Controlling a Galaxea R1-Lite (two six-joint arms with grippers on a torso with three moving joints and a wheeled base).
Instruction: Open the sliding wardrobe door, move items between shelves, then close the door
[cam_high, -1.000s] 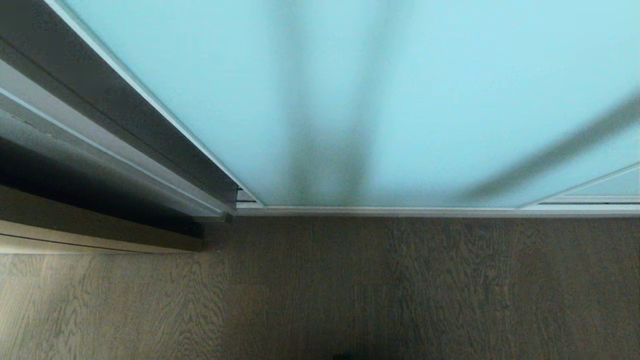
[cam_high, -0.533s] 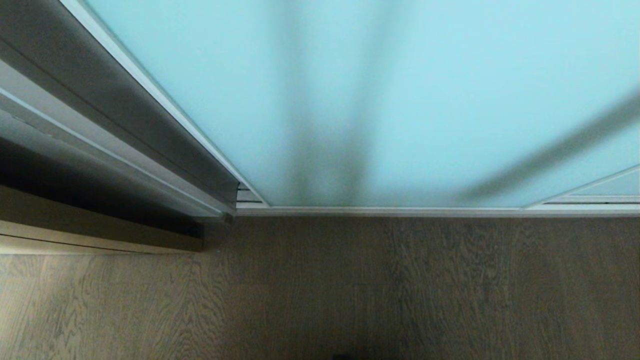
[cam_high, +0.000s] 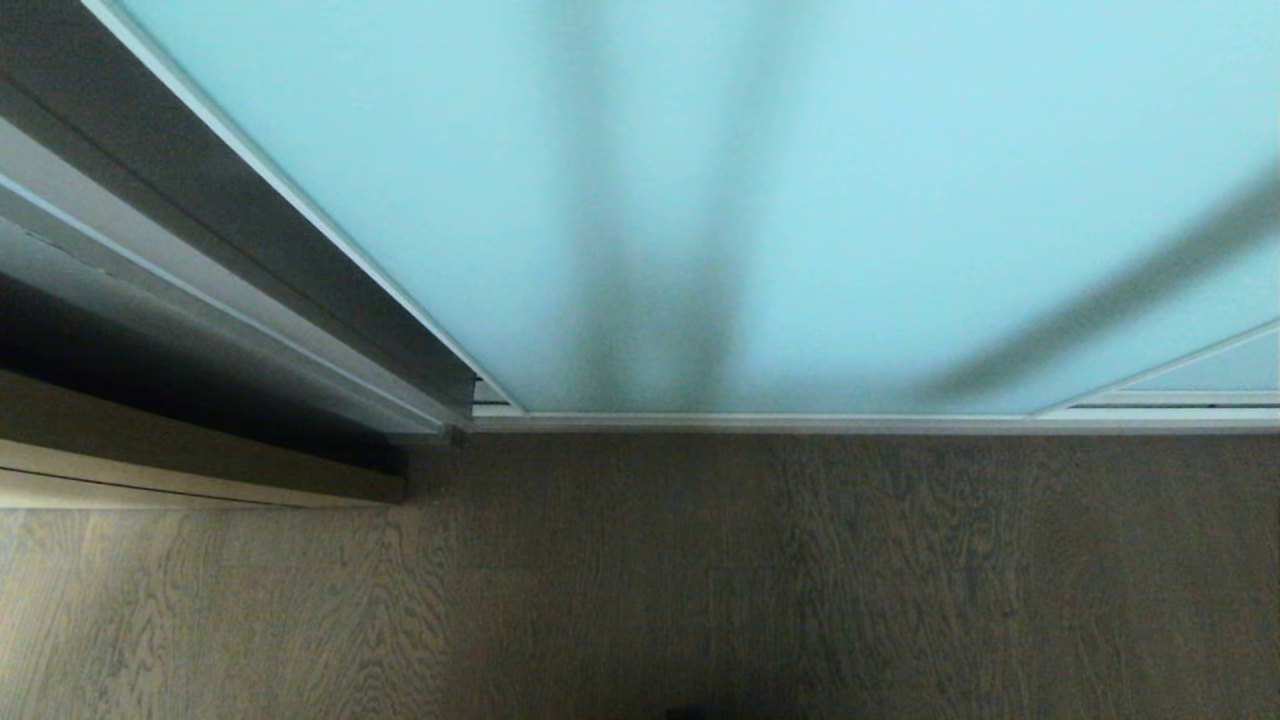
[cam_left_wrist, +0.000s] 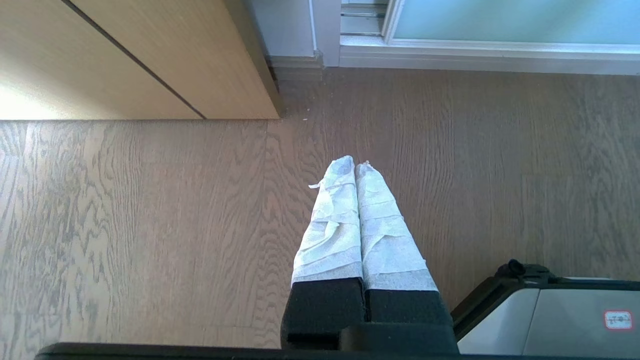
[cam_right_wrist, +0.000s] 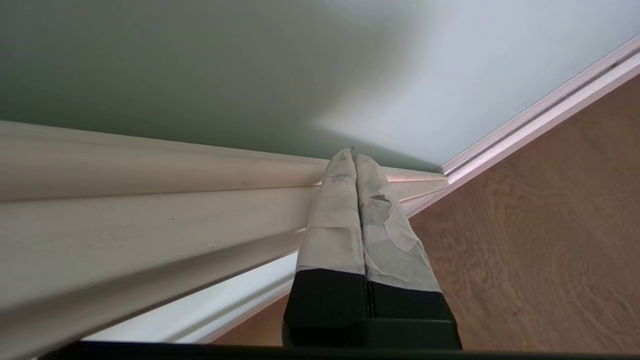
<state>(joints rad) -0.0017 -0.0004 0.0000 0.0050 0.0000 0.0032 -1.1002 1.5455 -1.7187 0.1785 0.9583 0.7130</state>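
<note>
1. The sliding wardrobe door (cam_high: 760, 200) fills the far side, nearly closed.
2. The right end effector (cam_right_wrist: 354, 156), fingers together (holding nothing), rests at the door's white frame (cam_right_wrist: 150, 200); the frame runs vertically.
3. The left end effector (cam_left_wrist: 355, 167), fingers together, hangs over the floor (cam_left_wrist: 150, 225), farther away.

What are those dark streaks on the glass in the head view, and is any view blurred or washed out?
Head view: the streaks on the sliding door are soft shadows, an upright band mid-panel and a slanted one at right. Left wrist view: sharp, with glare blowing out the tan panel; left gripper over the floor. Right wrist view: the door frame close to the lens is smeared; right gripper is clear.
</note>
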